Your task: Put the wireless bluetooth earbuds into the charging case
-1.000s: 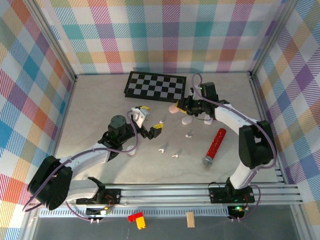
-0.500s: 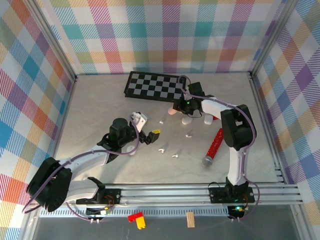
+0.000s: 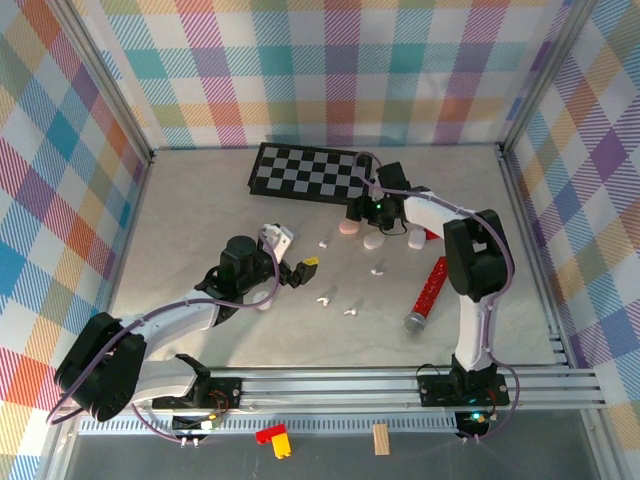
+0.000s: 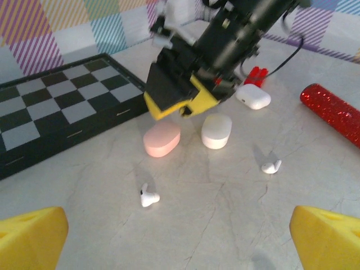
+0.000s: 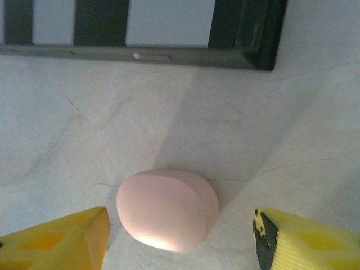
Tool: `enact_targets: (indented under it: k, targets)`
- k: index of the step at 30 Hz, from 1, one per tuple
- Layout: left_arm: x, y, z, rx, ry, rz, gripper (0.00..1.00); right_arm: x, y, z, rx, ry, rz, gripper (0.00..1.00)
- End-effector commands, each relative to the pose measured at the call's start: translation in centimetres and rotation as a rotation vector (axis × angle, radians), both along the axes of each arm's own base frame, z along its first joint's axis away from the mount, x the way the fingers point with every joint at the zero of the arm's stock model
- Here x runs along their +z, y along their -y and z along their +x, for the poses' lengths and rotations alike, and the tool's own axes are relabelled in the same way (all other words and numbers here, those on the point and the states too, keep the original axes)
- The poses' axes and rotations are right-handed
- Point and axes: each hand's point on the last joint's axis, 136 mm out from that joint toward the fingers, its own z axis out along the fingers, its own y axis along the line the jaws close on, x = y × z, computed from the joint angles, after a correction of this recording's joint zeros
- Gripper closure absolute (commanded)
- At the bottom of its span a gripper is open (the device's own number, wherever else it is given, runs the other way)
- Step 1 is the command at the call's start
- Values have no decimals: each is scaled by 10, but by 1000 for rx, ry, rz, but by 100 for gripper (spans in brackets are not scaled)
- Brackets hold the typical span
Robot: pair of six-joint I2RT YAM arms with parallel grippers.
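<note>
Pink case [image 5: 167, 209] free between right gripper's [image 5: 180, 239] parted jaws, near chessboard [image 5: 101, 22] edge; left gripper [image 4: 179, 236] wide, empty, over bare tabletop [image 4: 225, 219].

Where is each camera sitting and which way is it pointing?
Top external: above and behind, looking down at the table; both arms show.
Left wrist: on the left gripper, facing across to the right gripper; own yellow fingertips show.
Right wrist: looking down on the pink case; own fingertips show.
Shared: all three see the pink case.
</note>
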Motion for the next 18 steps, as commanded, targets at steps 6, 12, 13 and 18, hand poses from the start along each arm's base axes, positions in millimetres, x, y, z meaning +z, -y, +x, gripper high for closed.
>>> enact_targets:
  k: [6, 12, 13, 18]
  targets:
    - [3, -50, 25, 427, -211, -36, 0, 49, 34, -25, -39, 149, -105, 30]
    - [-23, -111, -4, 883, -526, -72, 0, 45, 37, -49, -51, 124, -72, 29]
    - [-28, -113, -13, 902, -575, -52, 0, 43, 37, -53, -53, 117, -67, 29]
    - [-43, -127, -47, 1070, -728, -53, 0, 34, 39, -59, -63, 93, -68, 28]
